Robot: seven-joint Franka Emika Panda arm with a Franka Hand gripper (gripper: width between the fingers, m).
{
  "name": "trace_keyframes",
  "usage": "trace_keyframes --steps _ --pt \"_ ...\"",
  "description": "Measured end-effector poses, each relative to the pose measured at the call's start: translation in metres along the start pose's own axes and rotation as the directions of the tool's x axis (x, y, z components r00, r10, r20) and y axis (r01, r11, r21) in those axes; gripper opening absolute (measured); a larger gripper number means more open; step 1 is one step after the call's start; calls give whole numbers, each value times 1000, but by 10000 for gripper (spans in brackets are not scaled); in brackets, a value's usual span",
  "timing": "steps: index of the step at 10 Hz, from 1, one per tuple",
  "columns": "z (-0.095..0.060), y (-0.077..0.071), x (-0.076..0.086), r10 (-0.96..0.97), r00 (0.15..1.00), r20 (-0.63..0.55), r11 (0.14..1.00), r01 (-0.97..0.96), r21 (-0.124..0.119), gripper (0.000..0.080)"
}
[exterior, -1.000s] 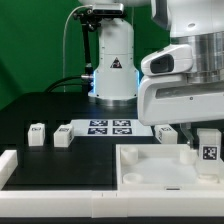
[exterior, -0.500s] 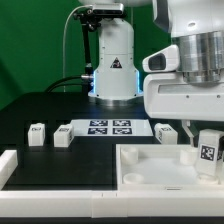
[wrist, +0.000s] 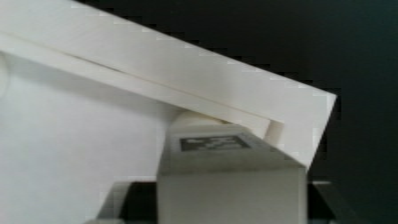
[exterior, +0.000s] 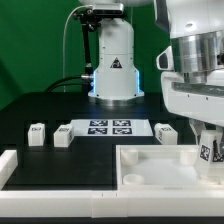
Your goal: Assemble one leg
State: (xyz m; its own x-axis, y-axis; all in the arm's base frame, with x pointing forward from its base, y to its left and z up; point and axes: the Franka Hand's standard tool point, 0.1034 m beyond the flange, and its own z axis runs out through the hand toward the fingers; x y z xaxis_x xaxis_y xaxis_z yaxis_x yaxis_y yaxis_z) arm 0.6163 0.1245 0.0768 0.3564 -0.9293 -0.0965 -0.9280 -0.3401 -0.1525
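My gripper (exterior: 207,136) is shut on a leg (exterior: 210,151), a small white block with a black-and-white tag facing the camera. It holds the leg upright over the near right corner of the large white square tabletop (exterior: 150,168) at the exterior view's right. In the wrist view the leg (wrist: 222,170) fills the gap of the gripper (wrist: 222,205), with its tag toward the camera. Whether the leg touches the tabletop I cannot tell. Three more legs lie on the black table: two at the left (exterior: 37,134) (exterior: 63,136) and one (exterior: 165,131) behind the tabletop.
The marker board (exterior: 110,127) lies flat at mid-table between the loose legs. A white bracket piece (exterior: 8,166) sits at the front left edge. The robot's base (exterior: 113,60) stands behind the marker board.
The gripper has turned a good way, nearly in place, with the leg held in it. The loose legs have not moved.
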Motion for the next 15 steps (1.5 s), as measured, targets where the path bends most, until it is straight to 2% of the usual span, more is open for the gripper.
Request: trace_keyframes --steps 1,2,3,4,6,7,8,9,11,12,13,14,15 --pt "0 0 0 -36 999 1 999 36 0 327" --pt "0 0 -1 -37 999 1 999 37 0 519" --pt "0 0 -1 -44 999 1 999 44 0 607" --pt "1 0 0 -188 982 -1 982 188 -3 607" --pt "1 1 2 -527 850 0 850 527 -6 647" --pt "2 2 1 -598 801 1 801 598 -8 647" --pt "3 3 2 -747 665 3 665 747 -14 649" --pt "4 3 1 -784 620 5 620 784 -14 649" --pt "3 2 1 -919 395 6 395 918 -33 649" --pt "3 2 3 -954 300 9 299 953 -39 649" --pt "2 2 4 -968 252 10 251 967 -42 649" --pt "2 3 6 -991 134 17 133 990 -50 649" --pt "2 3 7 -994 110 18 109 993 -51 649"
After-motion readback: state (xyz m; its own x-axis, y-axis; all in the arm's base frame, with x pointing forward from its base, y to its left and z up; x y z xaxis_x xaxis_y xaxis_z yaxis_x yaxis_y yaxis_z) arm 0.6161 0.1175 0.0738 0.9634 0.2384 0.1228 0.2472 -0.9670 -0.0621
